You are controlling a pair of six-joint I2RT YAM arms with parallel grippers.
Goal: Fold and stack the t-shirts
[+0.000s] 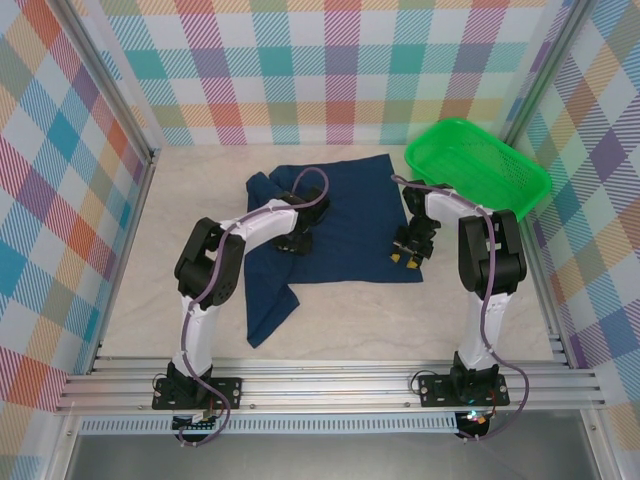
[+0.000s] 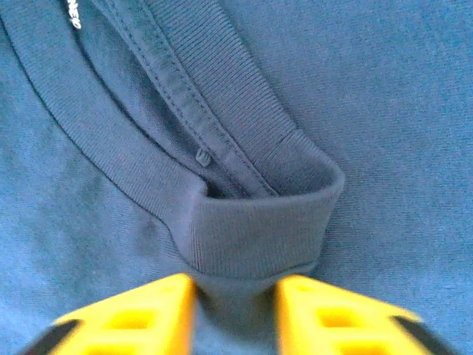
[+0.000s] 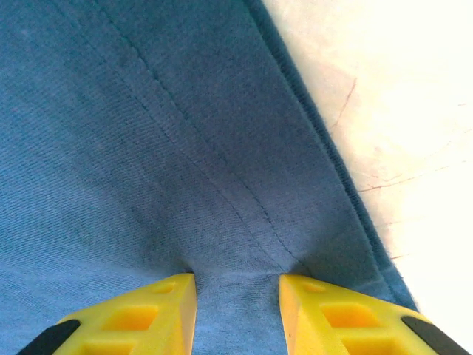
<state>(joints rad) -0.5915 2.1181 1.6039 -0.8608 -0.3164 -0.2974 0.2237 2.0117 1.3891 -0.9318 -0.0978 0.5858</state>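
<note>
Near: left tool [image 2: 233, 285] clenched on ribbed collar, right tool [image 3: 236, 285] pinching cloth beside side edge. Around them dark navy blue cloth t-shirt [image 1: 345, 215] lies spread mid pale counter [image 1: 420, 320], one flap trailing nearward. Soft, limp, light, I reckon: grip collar, hems. Wrist views reveal puckered grips; overhead adds green plastic basket [image 1: 480, 165] beyond.

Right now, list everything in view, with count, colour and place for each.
t-shirt: one, dark navy, spread across the middle of the table
basket: one, green, far right corner
table: one, pale cream, under everything
walls: three, checked in many colours, around the table
arms: two, white and black, bases at the near edge
left pincer: one, yellow fingers, pinching the shirt's collar
right pincer: one, yellow fingers, pinching the shirt near its right edge
</note>
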